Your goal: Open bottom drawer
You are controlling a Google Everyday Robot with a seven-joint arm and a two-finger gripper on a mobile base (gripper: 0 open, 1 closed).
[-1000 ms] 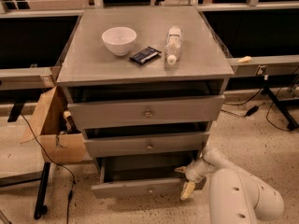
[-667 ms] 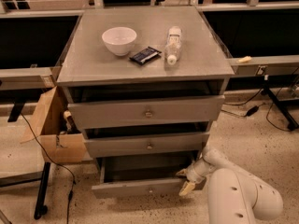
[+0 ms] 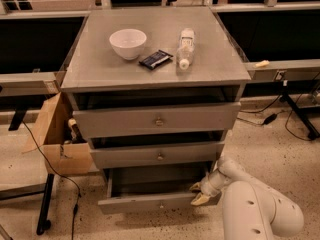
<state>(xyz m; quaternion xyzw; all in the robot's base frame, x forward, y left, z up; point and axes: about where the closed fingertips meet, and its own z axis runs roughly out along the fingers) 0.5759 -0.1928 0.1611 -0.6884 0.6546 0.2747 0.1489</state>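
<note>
Pincer (image 3: 199,193) is low at the right end of the grey flat-fronted bottom drawer (image 3: 145,203), the narrowest of three alike. One tan fingertip (image 3: 195,186) sits behind the front panel, inside the drawer. The other is on the panel's outer face. So it's clamped on that right end of the front, as far as I can tell.

The bottom drawer stands partway out of the grey metal cabinet (image 3: 100,69). Its front runs leftward from the pincer, tilted slightly. Its small round centre knob (image 3: 161,204) is left of the pincer and well apart from it, untouched. The drawer's inside, up and left of the pincer, looks dark; I can't tell what's in it.

Right above the pincer is the mid-sized grey drawer front (image 3: 160,155). Above that is the widest, tallest grey drawer front (image 3: 159,120). Both are out a little, with a dark gap over each.

My white rounded arm (image 3: 255,209) comes in from lower right, behind the pincer, over the speckled floor (image 3: 260,144).

High above the pincer, on the cabinet top:
- a white round bowl (image 3: 128,43), furthest left
- a dark flat snack packet (image 3: 155,59), just right of the bowl
- a clear plastic bottle (image 3: 185,48) lying on its side, nearly straight above the pincer

Far left of the pincer an open brown cardboard box (image 3: 50,129) sits against the cabinet's side. A black cable (image 3: 45,159) hangs past it.
</note>
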